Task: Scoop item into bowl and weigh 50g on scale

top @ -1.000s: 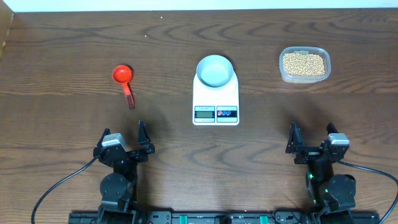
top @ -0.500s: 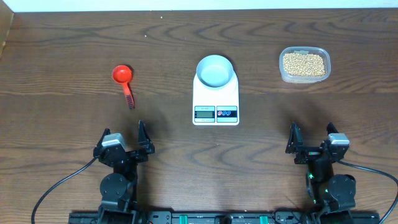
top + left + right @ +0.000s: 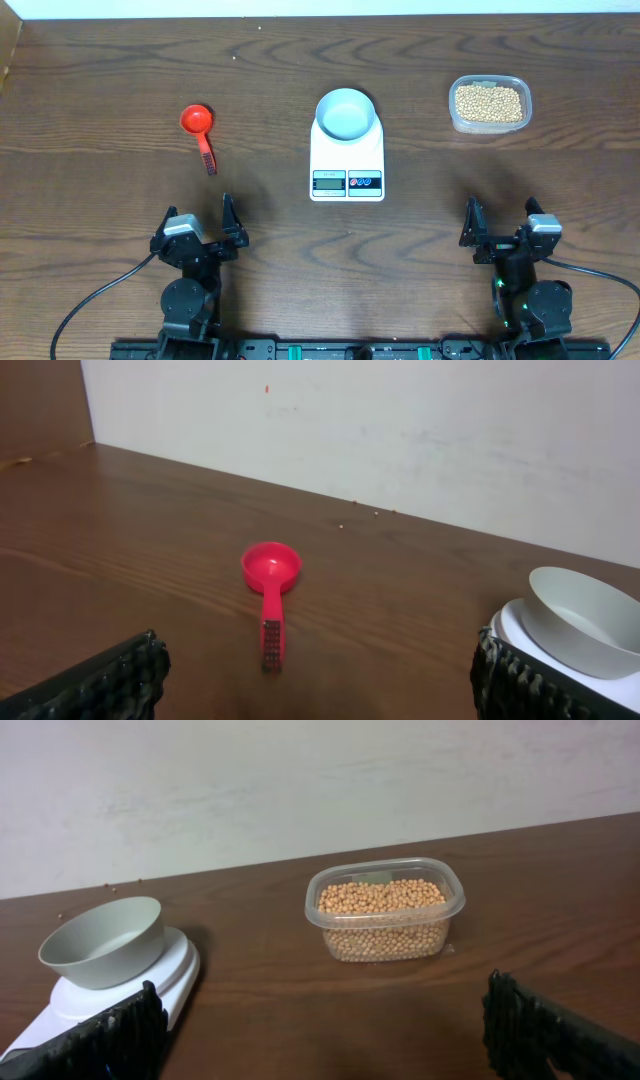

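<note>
The pale bowl point(image 3: 345, 112) stands empty on the white scale point(image 3: 347, 165) at the table's middle; both also show in the right wrist view, bowl point(image 3: 103, 941) on scale point(image 3: 150, 982), and in the left wrist view, bowl point(image 3: 585, 622). Tan beans point(image 3: 488, 102) fill a clear tub at the back right, also seen in the right wrist view point(image 3: 382, 898). A red scoop point(image 3: 199, 128) lies at the left, straight ahead in the left wrist view point(image 3: 271, 575). My left gripper point(image 3: 198, 238) and right gripper point(image 3: 503, 232) rest open and empty at the near edge.
The clear plastic tub point(image 3: 489, 123) holds the beans. A pale wall runs behind the table's far edge point(image 3: 400, 420). Bare dark wood lies between the grippers and the objects.
</note>
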Robot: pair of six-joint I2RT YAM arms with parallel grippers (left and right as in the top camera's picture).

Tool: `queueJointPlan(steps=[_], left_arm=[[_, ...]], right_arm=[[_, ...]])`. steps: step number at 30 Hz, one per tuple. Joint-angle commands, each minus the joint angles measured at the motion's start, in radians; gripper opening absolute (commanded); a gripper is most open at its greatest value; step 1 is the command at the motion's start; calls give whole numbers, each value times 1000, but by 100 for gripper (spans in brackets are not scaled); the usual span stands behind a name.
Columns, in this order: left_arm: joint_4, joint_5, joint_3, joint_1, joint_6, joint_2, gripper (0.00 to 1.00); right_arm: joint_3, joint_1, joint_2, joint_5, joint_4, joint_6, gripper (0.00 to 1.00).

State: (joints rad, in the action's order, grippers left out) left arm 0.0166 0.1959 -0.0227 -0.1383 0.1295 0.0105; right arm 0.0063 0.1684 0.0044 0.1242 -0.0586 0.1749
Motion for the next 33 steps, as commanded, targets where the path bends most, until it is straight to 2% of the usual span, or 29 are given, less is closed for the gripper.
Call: queueJointPlan(steps=[1,12,19,28,33], left_arm=[[39,-1,18,5,-13,0,98],[17,-6,5,5,-14,0,98],[17,-81,-51,5,-51,50,98],[30,-90,-290,5,-89,363,99],[55,-157,-465,5,-104,581,98]], right_arm=[[-1,7,2,4,-2,-8,99],[-1,7,2,6,-2,-9,99],[-1,7,2,24,-1,-4,99],[-1,7,2,38,5,-4,99],[-1,7,2,30,5,-6,99]])
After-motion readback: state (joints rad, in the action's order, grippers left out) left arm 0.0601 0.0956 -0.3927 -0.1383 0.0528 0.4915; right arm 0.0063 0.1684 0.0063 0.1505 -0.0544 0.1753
